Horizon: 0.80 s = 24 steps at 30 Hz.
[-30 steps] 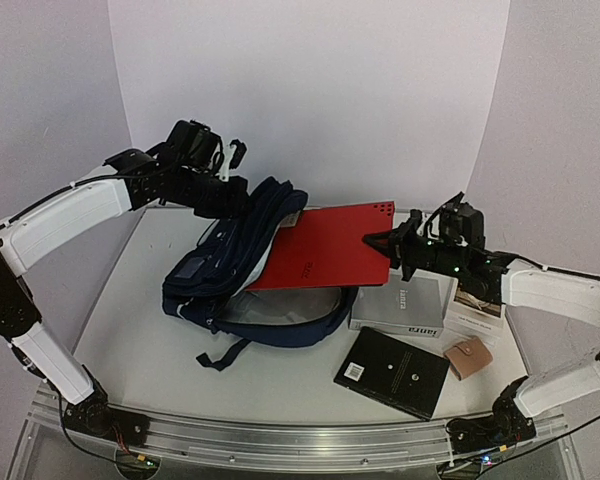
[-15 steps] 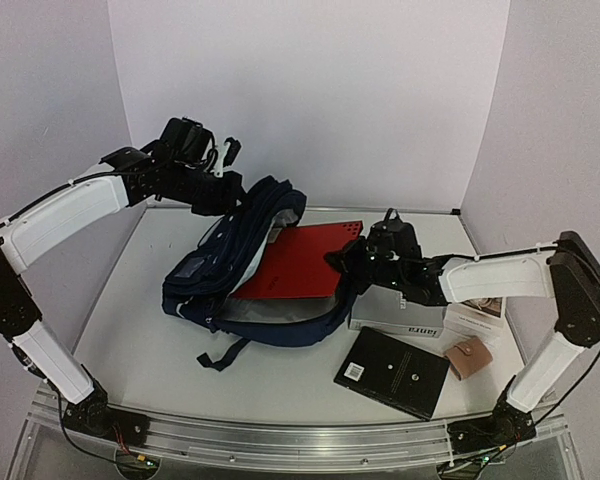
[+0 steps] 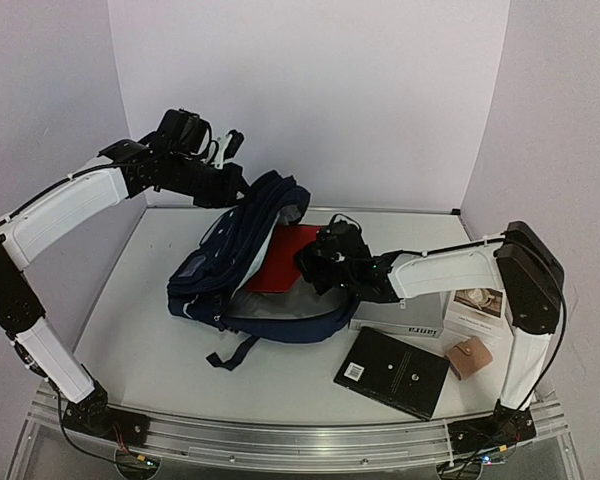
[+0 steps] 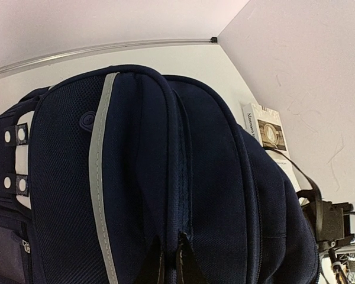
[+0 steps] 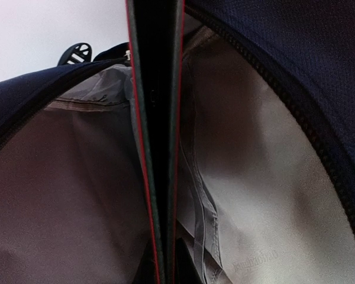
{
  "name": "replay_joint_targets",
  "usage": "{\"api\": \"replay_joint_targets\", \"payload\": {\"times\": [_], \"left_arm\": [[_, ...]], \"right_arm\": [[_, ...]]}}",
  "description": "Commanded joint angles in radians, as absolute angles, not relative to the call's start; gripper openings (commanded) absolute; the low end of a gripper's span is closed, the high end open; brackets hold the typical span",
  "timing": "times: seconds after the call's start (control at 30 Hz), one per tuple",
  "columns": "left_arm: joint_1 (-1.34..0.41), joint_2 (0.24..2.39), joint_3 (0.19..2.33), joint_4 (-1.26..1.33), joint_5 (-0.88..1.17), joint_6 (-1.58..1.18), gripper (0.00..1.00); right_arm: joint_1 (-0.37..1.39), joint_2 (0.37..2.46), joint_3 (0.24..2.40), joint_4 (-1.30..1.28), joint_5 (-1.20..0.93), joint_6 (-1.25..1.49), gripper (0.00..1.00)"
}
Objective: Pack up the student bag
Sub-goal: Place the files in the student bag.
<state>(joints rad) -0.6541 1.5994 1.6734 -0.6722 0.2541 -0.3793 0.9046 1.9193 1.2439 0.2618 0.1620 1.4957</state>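
The dark navy student bag [image 3: 230, 265] lies on the table with its main opening facing right. My left gripper [image 3: 232, 186] is shut on the bag's upper flap and holds it raised; in the left wrist view the fabric seam [image 4: 177, 177] is pinched between the fingertips [image 4: 192, 266]. My right gripper [image 3: 315, 265] is shut on a red folder [image 3: 280, 270], most of which is inside the bag. In the right wrist view the folder [image 5: 157, 118] shows edge-on against the grey lining [image 5: 254, 177].
A grey book [image 3: 405, 318], a black book [image 3: 392, 372], a small tan wallet [image 3: 470, 357] and a white book [image 3: 477, 308] lie to the right of the bag. A loose strap [image 3: 230, 352] trails toward the front. The white book also shows in the left wrist view [image 4: 269, 133].
My right gripper has moved left with the red folder, sliding it from outside into the bag's opening. My left gripper has kept the flap lifted, shifting slightly up.
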Motion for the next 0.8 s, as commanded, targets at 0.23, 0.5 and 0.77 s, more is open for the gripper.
{"api": "replay_joint_targets", "payload": {"times": [0.23,0.5,0.77], "left_arm": [[-0.658,1.581,1.806,-0.496,0.415,-0.35,0.0],[-0.582,1.531,1.709,-0.527,0.302,-0.432,0.0],[-0.47,1.502,1.624,-0.527,0.283,-0.479,0.0]], "right_arm": [[0.912,2.163,1.496,0.206,0.28,1.483,0.05],[0.912,2.109,1.458,0.203,0.305,1.381,0.41],[0.91,1.862,1.278,0.203,0.316,1.26,0.83]]}}
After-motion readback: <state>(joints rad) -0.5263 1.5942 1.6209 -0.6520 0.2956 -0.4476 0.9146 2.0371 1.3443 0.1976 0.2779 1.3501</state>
